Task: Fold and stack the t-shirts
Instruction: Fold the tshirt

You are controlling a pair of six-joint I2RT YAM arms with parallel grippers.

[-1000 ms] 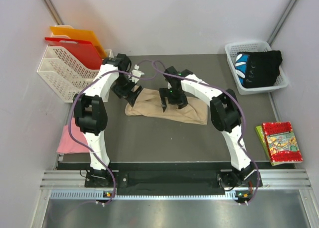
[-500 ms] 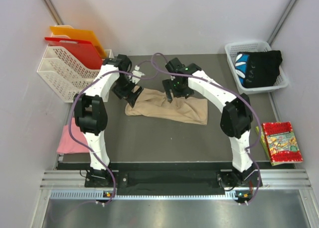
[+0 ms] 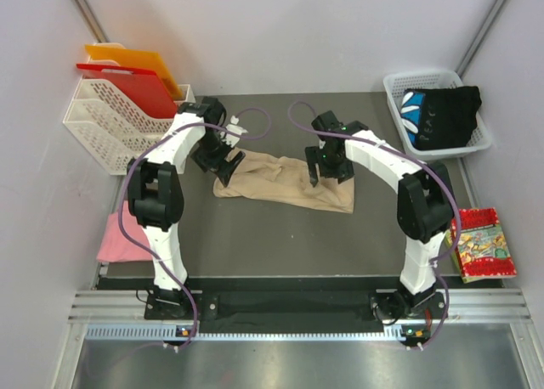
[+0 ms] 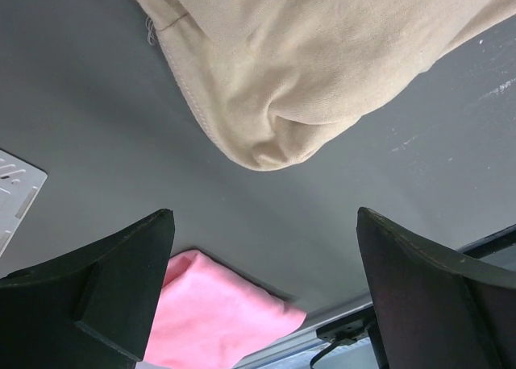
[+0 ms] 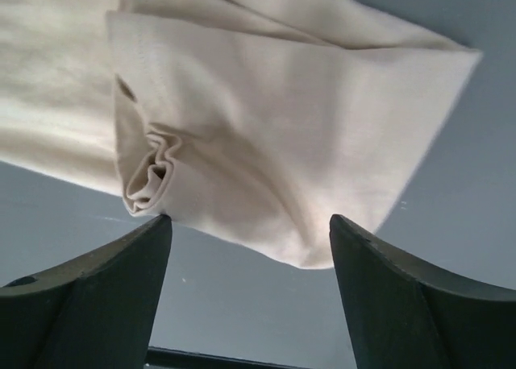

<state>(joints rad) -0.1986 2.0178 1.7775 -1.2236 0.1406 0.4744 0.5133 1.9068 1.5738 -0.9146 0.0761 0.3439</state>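
Note:
The beige t-shirt [image 3: 285, 182] lies roughly folded in a long band across the middle of the grey table. My left gripper [image 3: 226, 167] hovers open and empty over its left end [image 4: 306, 79]. My right gripper [image 3: 330, 170] hovers open and empty over its right end [image 5: 266, 143]. The pink t-shirt [image 3: 115, 239] lies at the table's left edge and shows in the left wrist view [image 4: 214, 313]. The black t-shirt with blue-and-white print [image 3: 442, 115] sits in the white basket [image 3: 398, 85] at the back right.
A white rack [image 3: 106, 130] holding the red board [image 3: 132, 87] and the orange board [image 3: 136, 60] stands at the back left. A colourful printed packet [image 3: 478, 242] lies at the right edge. Cables loop above the far side of the beige shirt.
My right gripper has moved right along the beige shirt, from its middle to its right end. My left gripper has stayed at the left end. The shirt lies a little flatter.

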